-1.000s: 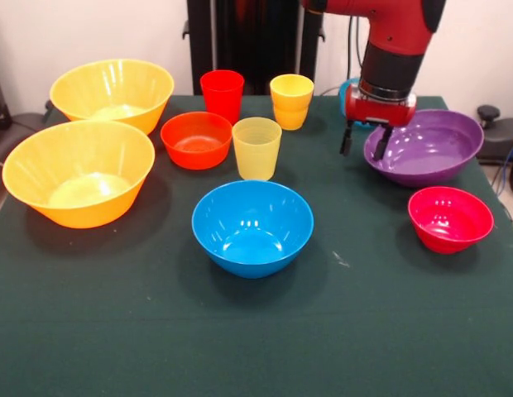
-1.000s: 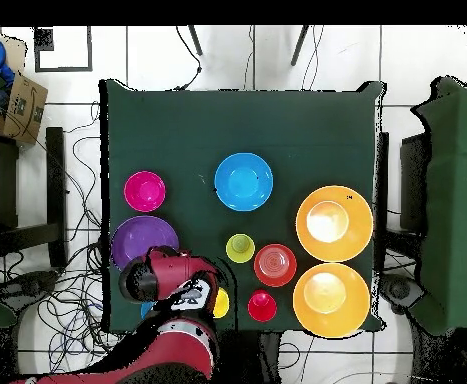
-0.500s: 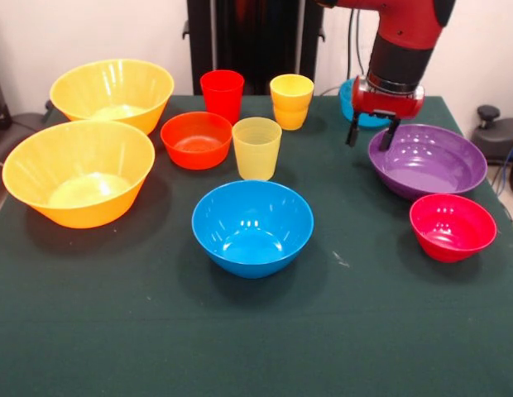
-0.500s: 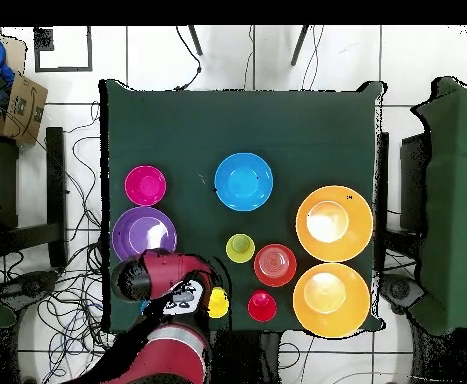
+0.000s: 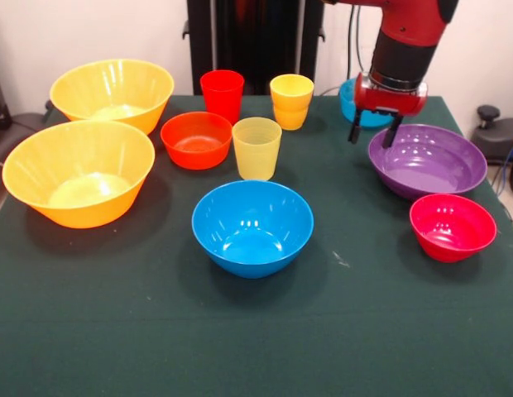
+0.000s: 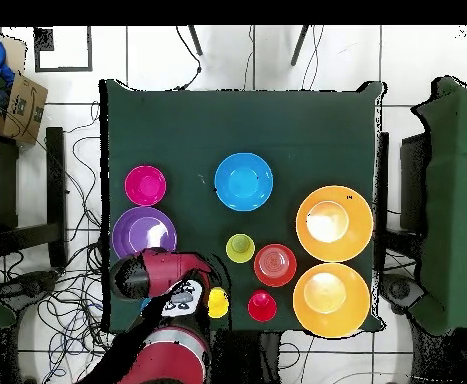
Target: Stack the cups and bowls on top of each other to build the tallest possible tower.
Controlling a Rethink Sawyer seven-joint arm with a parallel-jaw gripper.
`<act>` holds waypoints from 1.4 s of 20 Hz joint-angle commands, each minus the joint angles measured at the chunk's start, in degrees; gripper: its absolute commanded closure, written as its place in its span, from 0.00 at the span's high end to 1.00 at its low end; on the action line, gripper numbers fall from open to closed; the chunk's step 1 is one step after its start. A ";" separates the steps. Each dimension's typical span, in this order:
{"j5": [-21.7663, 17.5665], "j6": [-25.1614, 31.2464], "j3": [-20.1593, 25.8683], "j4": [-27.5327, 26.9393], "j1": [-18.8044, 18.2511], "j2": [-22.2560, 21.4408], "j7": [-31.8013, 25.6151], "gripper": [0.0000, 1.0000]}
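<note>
The gripper hung empty, fingers apart, above the purple bowl's far rim. No tower stood — bowls and cups lay separate, two orange-yellow cups nested.

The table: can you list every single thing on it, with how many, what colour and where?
Front view.
Big bowls: two, yellow-orange, left side.
Blue bowl: one, middle, near side.
Purple bowl: one, wide, right side.
Pink-red bowl: one, small, in front of the purple one.
Orange-red bowl: one, small, far left of middle.
Light-blue bowl: one, far edge, mostly behind the arm.
Red cup: one, far side.
Pale yellow cup: one, centre.
Orange-yellow cups: two, nested, far side.
Table: dark green cloth.
Hand: one, red and black, open, above the purple bowl's far rim.
</note>
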 commanded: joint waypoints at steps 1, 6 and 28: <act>3.35 2.37 6.56 -1.99 0.16 0.35 9.19 1.00; 3.35 0.59 6.95 -1.59 0.23 0.77 9.25 1.00; 2.65 -3.59 5.07 -1.99 1.40 5.02 9.36 1.00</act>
